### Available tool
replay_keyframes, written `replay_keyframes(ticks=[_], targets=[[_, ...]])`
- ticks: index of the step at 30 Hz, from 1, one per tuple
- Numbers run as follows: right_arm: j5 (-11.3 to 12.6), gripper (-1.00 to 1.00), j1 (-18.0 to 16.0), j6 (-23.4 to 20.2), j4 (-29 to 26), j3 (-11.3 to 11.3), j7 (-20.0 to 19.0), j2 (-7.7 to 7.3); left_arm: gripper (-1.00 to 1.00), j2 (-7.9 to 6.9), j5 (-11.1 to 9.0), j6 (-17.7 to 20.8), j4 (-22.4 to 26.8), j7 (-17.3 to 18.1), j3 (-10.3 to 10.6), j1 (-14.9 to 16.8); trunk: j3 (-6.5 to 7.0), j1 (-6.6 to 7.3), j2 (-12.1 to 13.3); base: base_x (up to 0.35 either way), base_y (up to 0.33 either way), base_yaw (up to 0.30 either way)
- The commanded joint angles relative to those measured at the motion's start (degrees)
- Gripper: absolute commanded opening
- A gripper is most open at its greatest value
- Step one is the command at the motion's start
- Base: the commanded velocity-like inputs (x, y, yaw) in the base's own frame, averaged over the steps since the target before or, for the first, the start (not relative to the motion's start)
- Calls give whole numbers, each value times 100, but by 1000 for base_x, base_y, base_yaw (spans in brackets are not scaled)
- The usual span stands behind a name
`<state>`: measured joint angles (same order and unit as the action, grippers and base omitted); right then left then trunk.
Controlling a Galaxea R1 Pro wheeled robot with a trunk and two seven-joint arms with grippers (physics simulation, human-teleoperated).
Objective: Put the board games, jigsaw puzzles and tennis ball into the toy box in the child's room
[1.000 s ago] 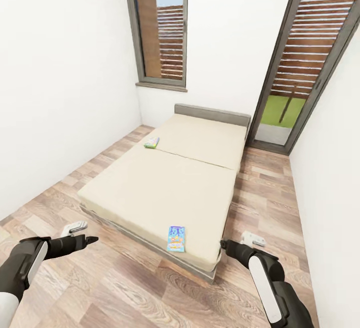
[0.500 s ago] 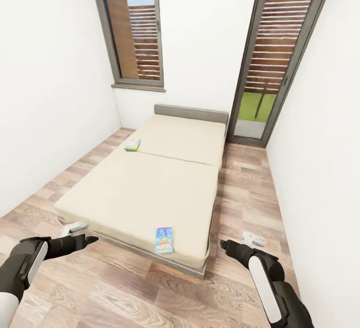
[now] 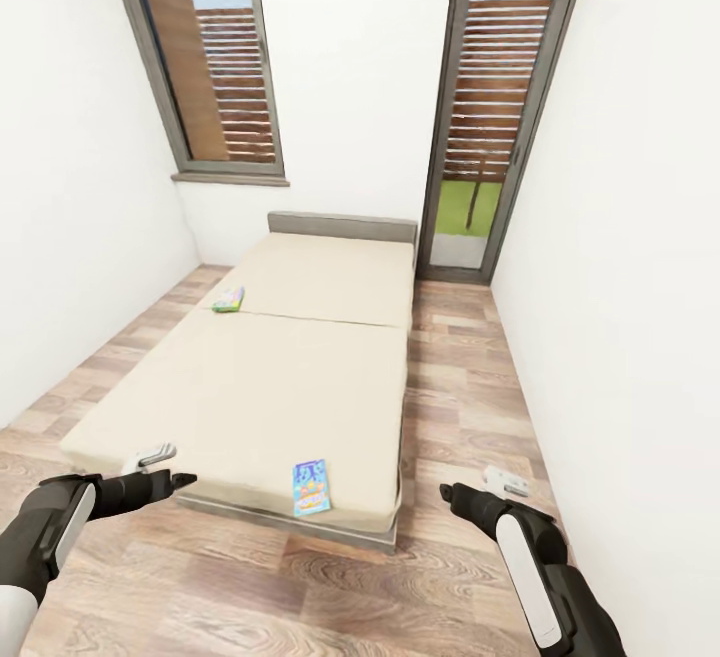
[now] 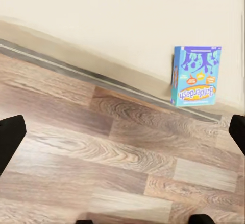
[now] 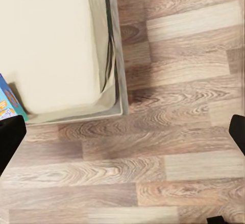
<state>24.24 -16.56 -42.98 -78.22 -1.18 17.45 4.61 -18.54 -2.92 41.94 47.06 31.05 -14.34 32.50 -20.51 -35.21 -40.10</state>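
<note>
Beige mattress covers the bed (image 3: 290,377), the largest thing in the room, with its grey headboard (image 3: 342,227) against the far white wall (image 3: 350,87). Wood-plank floor (image 3: 460,377) runs along both long sides of the bed and past its near end. Beyond the headboard, a tall window (image 3: 205,57) stands to the bed's left and a glass door (image 3: 495,97) to its right, both showing slatted wooden screens outside.

Two board games lie on the mattress. The blue board game (image 3: 311,487) with white lettering rests flat at the bed's near edge, towards its right corner; the left wrist view shows the same box (image 4: 196,75) lying by the mattress edge above the bed's dark frame rail. The yellow-green board game (image 3: 228,299) sits at the bed's left edge, near the seam across the middle of the mattress.

Both arms reach forward over the floor at the bed's near end. The left gripper (image 3: 186,480) and the right gripper (image 3: 446,489) grasp nothing; in each wrist view the dark fingertips (image 4: 10,137) (image 5: 11,137) sit wide apart, released.
</note>
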Motion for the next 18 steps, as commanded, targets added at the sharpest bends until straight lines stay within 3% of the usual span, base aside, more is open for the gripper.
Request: replay_keyframes(ticks=[1,10,18], targets=[[59,100,-5,-18,-5,-5,48,5,100,-1,-31,48,5,4,-10,2,-8,-1,-7,0,50,-280],[62,100,-5,-17,3,-5,48,5,100,-1,-29,51,5,5,-2,2,-8,-1,-7,0,143,-280],[63,100,-5,-17,8,-5,48,5,100,-1,-30,51,5,7,-1,2,-8,-1,-7,0,37,-280]])
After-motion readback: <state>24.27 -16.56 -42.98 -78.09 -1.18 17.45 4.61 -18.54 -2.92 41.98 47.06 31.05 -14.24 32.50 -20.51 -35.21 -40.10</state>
